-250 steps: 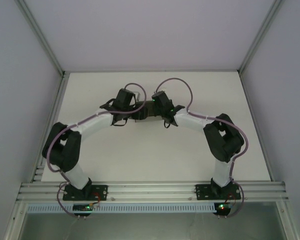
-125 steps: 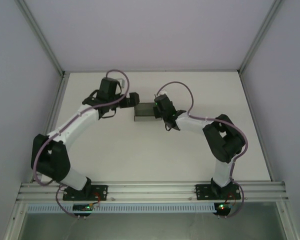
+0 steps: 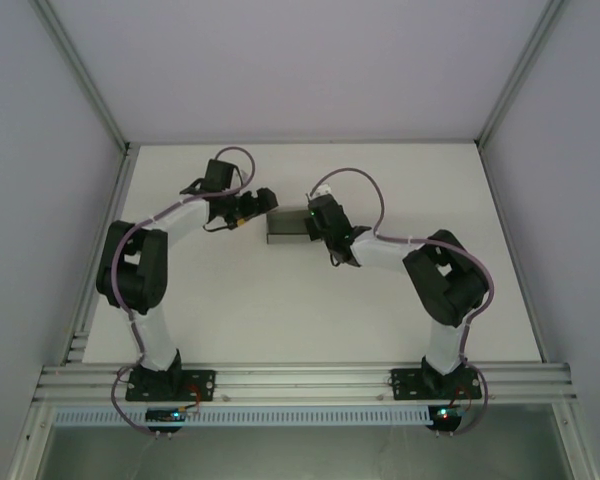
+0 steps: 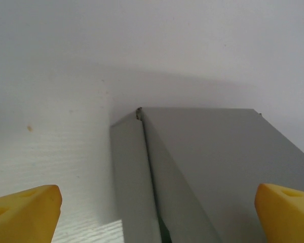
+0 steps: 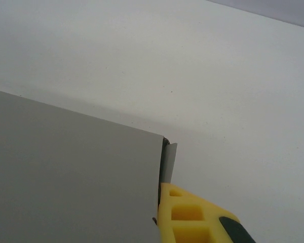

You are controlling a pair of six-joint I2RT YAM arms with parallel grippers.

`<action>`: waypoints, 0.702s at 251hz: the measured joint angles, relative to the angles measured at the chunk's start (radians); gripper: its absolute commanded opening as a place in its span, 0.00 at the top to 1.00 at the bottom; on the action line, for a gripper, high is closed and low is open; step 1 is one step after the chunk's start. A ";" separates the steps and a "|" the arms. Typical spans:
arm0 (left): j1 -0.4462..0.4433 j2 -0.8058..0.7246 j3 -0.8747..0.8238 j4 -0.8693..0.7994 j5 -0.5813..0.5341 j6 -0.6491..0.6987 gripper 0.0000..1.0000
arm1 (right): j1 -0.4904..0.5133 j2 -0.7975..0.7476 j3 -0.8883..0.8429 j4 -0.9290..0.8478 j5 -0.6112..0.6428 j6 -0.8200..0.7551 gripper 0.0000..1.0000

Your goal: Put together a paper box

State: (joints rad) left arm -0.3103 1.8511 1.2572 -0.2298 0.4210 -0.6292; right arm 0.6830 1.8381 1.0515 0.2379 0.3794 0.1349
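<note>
The thin grey paper box (image 3: 285, 224) looks light and crushable, best pinched at a wall edge, where the right gripper (image 3: 317, 222) clamps it; the left gripper (image 3: 264, 198) gapes just beside it.

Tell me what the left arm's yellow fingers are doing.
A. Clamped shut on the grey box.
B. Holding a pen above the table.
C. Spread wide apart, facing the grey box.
C: on the left gripper the yellow fingers sit far apart, at opposite edges of the wrist view, with the paper box ahead of them.
</note>
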 measured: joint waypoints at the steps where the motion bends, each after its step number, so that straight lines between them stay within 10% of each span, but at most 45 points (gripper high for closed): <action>1: 0.000 0.000 -0.001 0.002 0.002 -0.002 0.08 | 0.000 0.000 -0.001 0.001 0.000 -0.001 0.90; 176: -0.006 0.011 -0.106 0.139 0.104 0.000 0.36 | 0.043 -0.047 -0.104 -0.044 -0.051 -0.049 0.63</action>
State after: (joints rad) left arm -0.3161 1.8622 1.1507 -0.0906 0.5251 -0.6296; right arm 0.7261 1.7912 0.9478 0.1936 0.3286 0.0856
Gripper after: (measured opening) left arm 0.650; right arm 0.324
